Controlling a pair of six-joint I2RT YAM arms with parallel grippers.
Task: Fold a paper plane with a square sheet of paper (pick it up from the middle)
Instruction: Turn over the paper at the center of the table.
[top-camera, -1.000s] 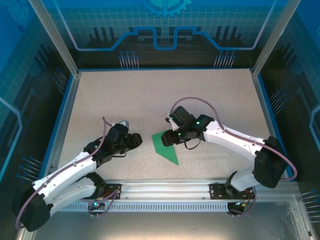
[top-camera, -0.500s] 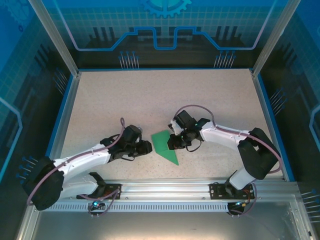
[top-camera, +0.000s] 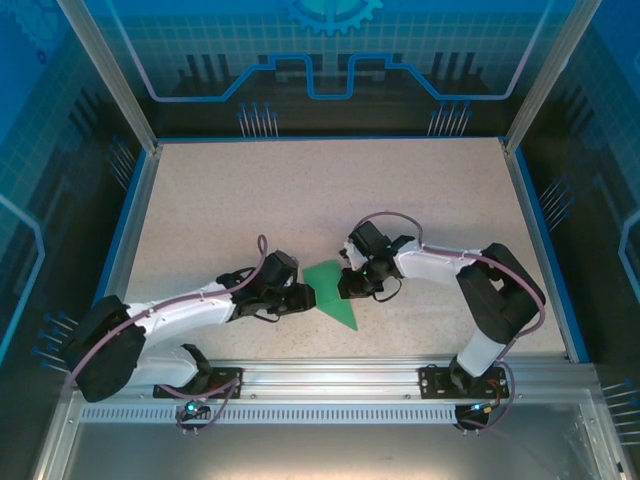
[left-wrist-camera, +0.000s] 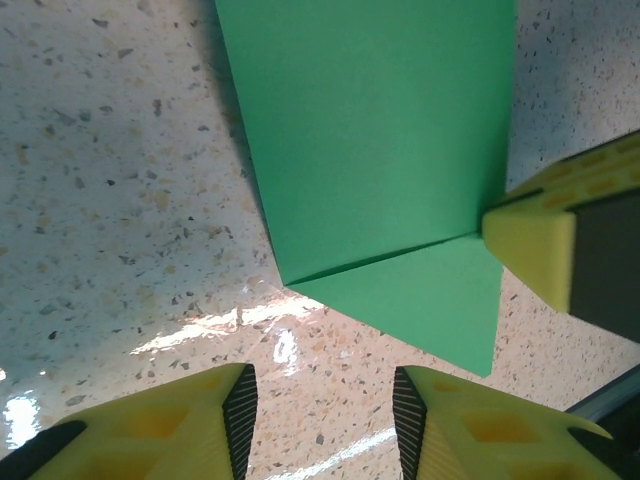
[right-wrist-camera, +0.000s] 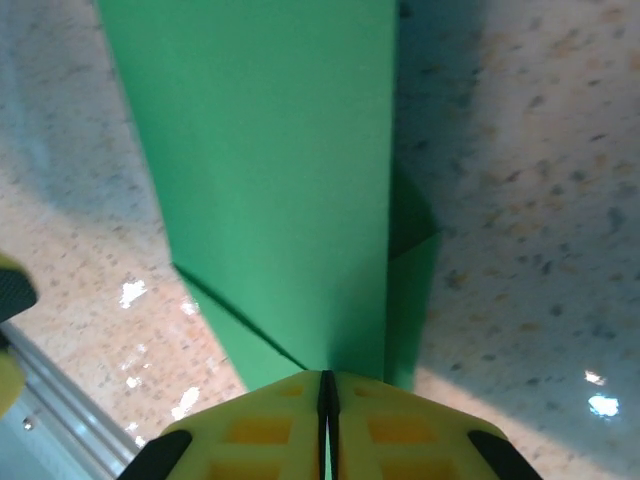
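**Left gripper (top-camera: 306, 297) brought up to the paper (top-camera: 330, 292); right gripper (top-camera: 346, 287) closed on it**

Since the earlier top-view frames, the left arm is seen stretched further toward the centre, so that its gripper is now set just beside the paper's left edge. The right gripper's jaws, apart before, are now pressed together.

The paper is found just below centre in the top view, flat on the table (top-camera: 300, 200) between the two grippers. It is already folded to a narrower layered shape, with a point toward the lower right.

Its right-hand edge is pinched by the right gripper, judged to be done so that the layers are pinned while the other side is worked. The left gripper's jaws are held moderately apart with nothing between them. It is judged to be placed low and close so that the near flap can be taken or pressed next.

From above, both sets of jaws are hidden under the wrists. In the right wrist view the right gripper (right-wrist-camera: 325, 420) is shown shut to a thin seam, with the green paper (right-wrist-camera: 270, 170) running into it.

In the left wrist view the left gripper (left-wrist-camera: 322, 420) is shown gaping over bare table, and the paper (left-wrist-camera: 370, 130) lies just beyond its tips. A diagonal crease and a lower flap, not readable from above, are made plain there. One yellow finger (left-wrist-camera: 535, 245) of the right gripper is seen touching the paper's right edge.
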